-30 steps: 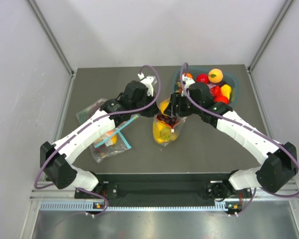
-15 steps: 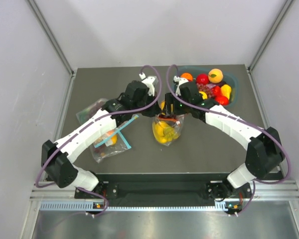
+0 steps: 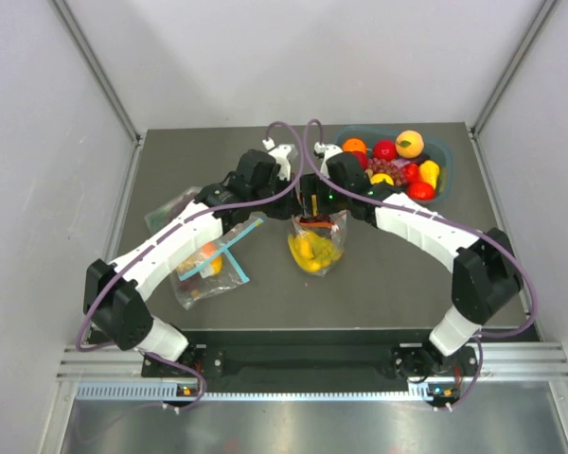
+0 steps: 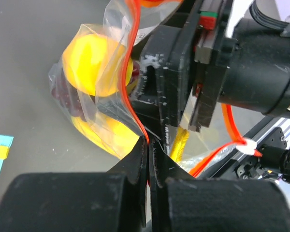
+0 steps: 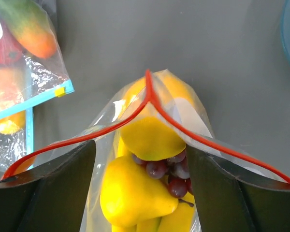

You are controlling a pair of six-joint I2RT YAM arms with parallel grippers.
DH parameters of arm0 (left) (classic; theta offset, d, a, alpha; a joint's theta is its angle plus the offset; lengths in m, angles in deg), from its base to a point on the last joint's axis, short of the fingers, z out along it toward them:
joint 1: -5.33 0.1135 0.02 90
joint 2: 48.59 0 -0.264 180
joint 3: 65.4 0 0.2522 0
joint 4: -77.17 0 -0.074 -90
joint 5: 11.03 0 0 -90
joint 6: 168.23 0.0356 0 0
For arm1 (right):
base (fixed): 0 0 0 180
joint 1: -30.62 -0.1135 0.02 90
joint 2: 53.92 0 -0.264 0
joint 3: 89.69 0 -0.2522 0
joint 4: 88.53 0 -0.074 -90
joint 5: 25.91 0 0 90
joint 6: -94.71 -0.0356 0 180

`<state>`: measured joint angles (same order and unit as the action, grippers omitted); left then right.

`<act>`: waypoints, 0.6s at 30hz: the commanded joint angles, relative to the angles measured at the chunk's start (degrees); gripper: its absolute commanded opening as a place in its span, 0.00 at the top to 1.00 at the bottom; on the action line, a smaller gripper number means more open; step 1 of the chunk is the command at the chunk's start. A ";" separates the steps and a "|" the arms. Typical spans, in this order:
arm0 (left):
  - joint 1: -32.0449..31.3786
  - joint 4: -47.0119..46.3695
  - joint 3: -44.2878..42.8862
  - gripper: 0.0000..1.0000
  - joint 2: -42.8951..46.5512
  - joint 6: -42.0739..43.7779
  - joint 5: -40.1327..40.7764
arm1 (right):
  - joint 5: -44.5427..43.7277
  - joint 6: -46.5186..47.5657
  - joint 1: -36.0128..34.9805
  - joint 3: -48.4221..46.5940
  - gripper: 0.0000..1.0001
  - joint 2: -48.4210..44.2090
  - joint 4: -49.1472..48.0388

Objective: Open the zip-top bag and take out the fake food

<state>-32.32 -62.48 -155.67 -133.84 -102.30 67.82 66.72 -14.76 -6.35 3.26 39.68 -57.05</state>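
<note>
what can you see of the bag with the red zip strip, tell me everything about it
The bag is clear crinkly plastic with a red-orange zip strip and a whitish patch. It is held upright near the middle of the table. Its mouth is unzipped and gaping. The left pincer is shut on its strip. The right pincer is open, spread at the mouth. Inside are yellow fruit and purple grapes.

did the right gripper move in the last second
Yes. In the top view the right gripper has shifted left, away from the blue fruit bowl.
</note>
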 commanded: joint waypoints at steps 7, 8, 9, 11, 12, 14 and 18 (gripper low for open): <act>1.70 -2.59 -1.80 1.00 -0.53 1.57 -5.10 | 0.44 3.46 -2.40 -3.34 0.12 5.27 -8.75; 1.70 -2.51 -1.71 1.00 -0.53 1.66 -5.19 | 0.53 4.25 -2.58 -3.60 0.12 5.62 -9.53; 1.79 -2.51 -1.63 1.00 -0.53 1.75 -5.28 | 0.62 4.52 -2.58 -3.96 0.12 6.67 -9.54; 2.05 -2.51 -1.54 1.00 -0.62 1.93 -5.71 | 0.79 5.13 -2.58 -5.27 0.12 7.73 -9.54; 2.23 -2.42 -1.54 1.00 -0.62 2.10 -5.80 | 0.88 5.31 -2.58 -5.71 0.12 8.95 -9.37; 2.58 -2.42 -1.62 1.00 -0.79 2.19 -6.24 | 1.84 5.58 -2.67 -7.03 0.13 10.19 -8.32; 3.37 -2.24 -1.62 1.00 -0.62 2.37 -6.33 | 2.64 5.58 -2.76 -6.86 0.31 11.78 -7.52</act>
<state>-28.01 -60.73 -155.67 -134.63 -100.66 66.26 68.16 -10.19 -6.83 -1.97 49.41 -62.84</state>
